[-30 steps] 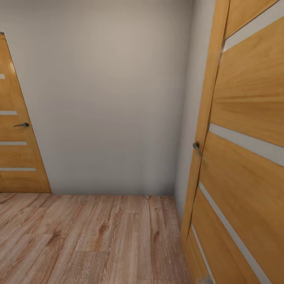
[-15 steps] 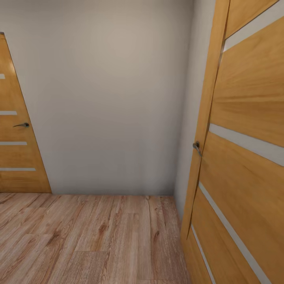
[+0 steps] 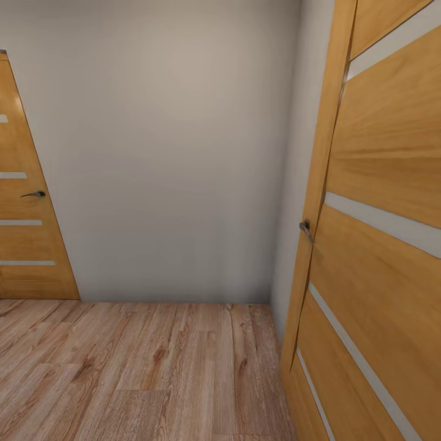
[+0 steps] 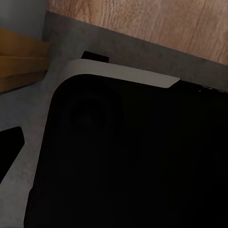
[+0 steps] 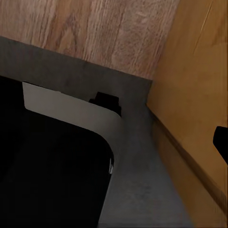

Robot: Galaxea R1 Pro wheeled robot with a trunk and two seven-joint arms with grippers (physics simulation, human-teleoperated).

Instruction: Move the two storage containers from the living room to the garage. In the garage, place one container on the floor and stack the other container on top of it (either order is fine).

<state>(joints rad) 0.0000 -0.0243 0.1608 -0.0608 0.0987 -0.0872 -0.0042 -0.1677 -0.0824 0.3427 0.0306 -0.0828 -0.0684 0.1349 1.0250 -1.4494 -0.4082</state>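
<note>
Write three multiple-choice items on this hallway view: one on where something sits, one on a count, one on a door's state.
1. Where is the nearer door in the head view?
A. right edge
B. centre
C. overhead

2. How many wooden doors appear in the head view?
A. one
B. two
C. four

3. How does the nearer door stand?
A. swung open, edge toward the camera
B. flat in the far wall
C. lying on the floor

Answers: 1 A, it runs down the right side. 2 B, the far door at left plus the nearer one. 3 A, its edge and handle jut out over the plank floor.
</note>
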